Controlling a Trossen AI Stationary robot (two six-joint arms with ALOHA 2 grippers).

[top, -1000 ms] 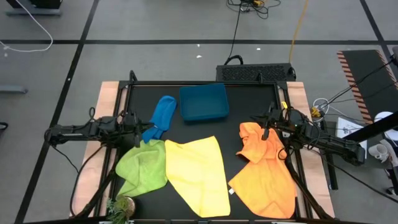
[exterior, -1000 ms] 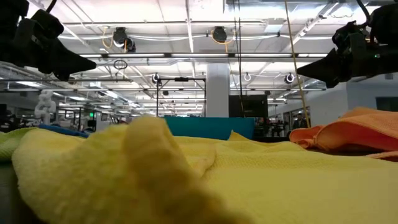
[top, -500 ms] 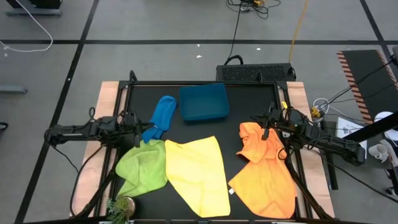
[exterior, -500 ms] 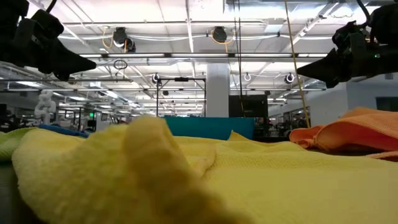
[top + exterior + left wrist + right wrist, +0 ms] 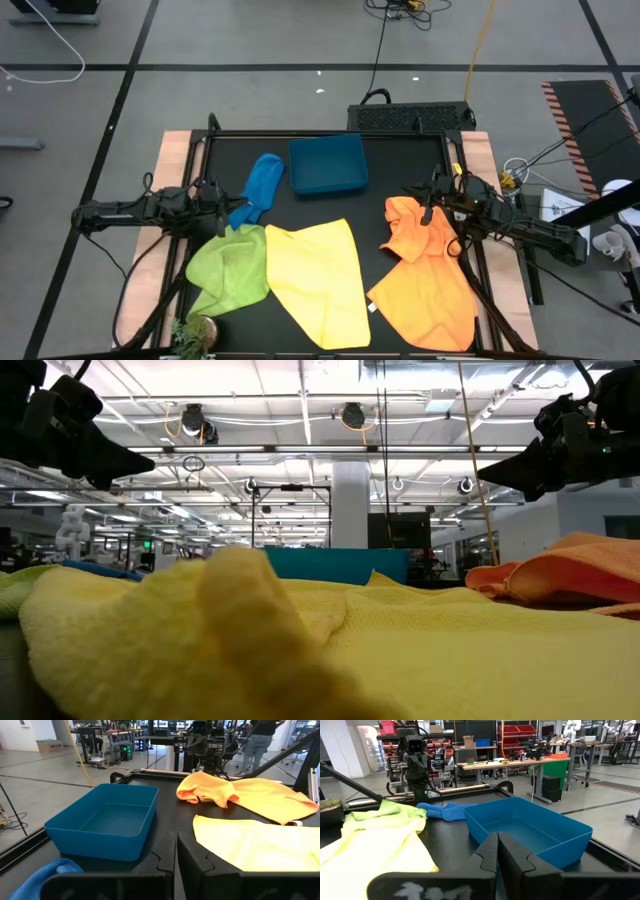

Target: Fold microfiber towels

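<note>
A blue towel [image 5: 262, 187] lies crumpled at the far left, a lime green towel [image 5: 230, 267] at the near left, and a yellow towel [image 5: 318, 280] spread in the middle. Orange cloth [image 5: 430, 270] lies rumpled at the right; one towel or two, I cannot tell. My left gripper [image 5: 226, 197] is shut and empty, above the table beside the blue towel. My right gripper [image 5: 420, 196] is shut and empty, above the far end of the orange cloth. In the low view both grippers hang well above the towels: left [image 5: 140, 463], right [image 5: 490, 468].
A teal bin [image 5: 327, 164] stands empty at the far middle of the black table [image 5: 400, 170]. A small potted plant [image 5: 196, 332] sits at the near left corner. Bare table shows between the bin and the towels.
</note>
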